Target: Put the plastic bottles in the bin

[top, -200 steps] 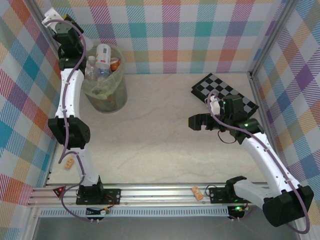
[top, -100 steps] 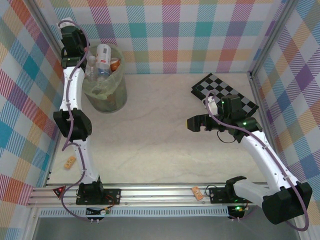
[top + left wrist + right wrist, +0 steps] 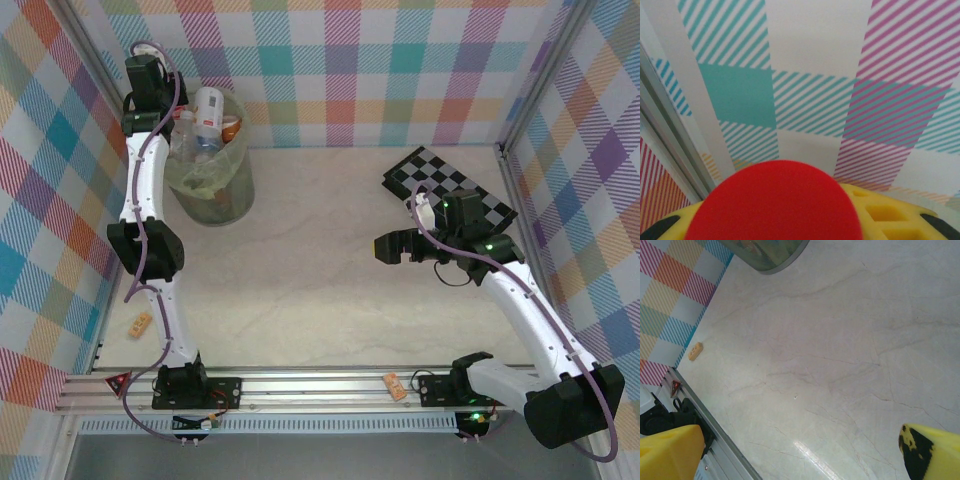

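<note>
The bottles (image 3: 206, 112) sit piled in the bin (image 3: 225, 200) at the far left corner. The left gripper (image 3: 145, 75) is beside the rim, and its fingers are partly apart. The right gripper (image 3: 390, 245) hangs over the table with its fingers wide apart and nothing between them. These bottles are probably light, thin-walled and slippery, so a gentle hold across the middle of the body suits best.

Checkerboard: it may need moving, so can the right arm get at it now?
Probably yes: the right gripper is open and empty, and the checkerboard lies close by with nothing stacked on it.
</note>
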You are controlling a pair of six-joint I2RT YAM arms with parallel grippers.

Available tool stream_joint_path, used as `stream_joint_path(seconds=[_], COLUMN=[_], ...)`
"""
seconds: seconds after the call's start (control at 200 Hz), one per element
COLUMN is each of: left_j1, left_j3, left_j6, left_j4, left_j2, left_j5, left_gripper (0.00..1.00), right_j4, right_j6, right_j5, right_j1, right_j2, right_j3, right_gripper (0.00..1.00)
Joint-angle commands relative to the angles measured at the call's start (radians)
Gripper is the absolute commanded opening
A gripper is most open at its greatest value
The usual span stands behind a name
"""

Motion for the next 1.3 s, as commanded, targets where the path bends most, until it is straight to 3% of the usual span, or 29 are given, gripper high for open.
stream_joint_path(seconds=[0.0,0.44,0.675,0.815,1.005,1.155,1.295], left_j1=[0.007,0.024,0.035,0.04,0.051,0.083,0.124], left_j3=[-0.003,-0.052,-0.009,0.036,0.076,0.074,0.073], left_j6=[0.03,-0.037,-0.066,-0.096,-0.155,-0.263,-0.416], left_j4=[-0.138,-0.155,-0.179,-0.169,-0.15,-0.136,-0.117], left_j2=[0.027,0.045,0.005,-0.035,-0.087,-0.116,-0.116], left_j5=[0.016,0.016,0.082,0.123,0.056,0.052,0.1], left_gripper=[0.42,0.51,0.72,0.78,0.92,0.93,0.87], right_j4=[-0.007,0.005,0.014,0.04,0.041,0.039,0.028], right_j6=[-0.027,-0.023,-0.016,-0.006,-0.004,-0.003,-0.004], right_j5=[-0.025,-0.032,-0.048,-0.105,-0.116,-0.118,-0.115], right_j1=[0.006,0.005,0.005,0.007,0.006,0.008,0.009], right_j2=[-0.013,-0.016,-0.002,-0.001,0.002,0.01,0.009], right_j3=[-0.015,-0.017,-0.013,-0.021,-0.015,-0.019,-0.021], right_gripper=[1.0,1.0,1.0,1.0,0.99,0.99,0.99])
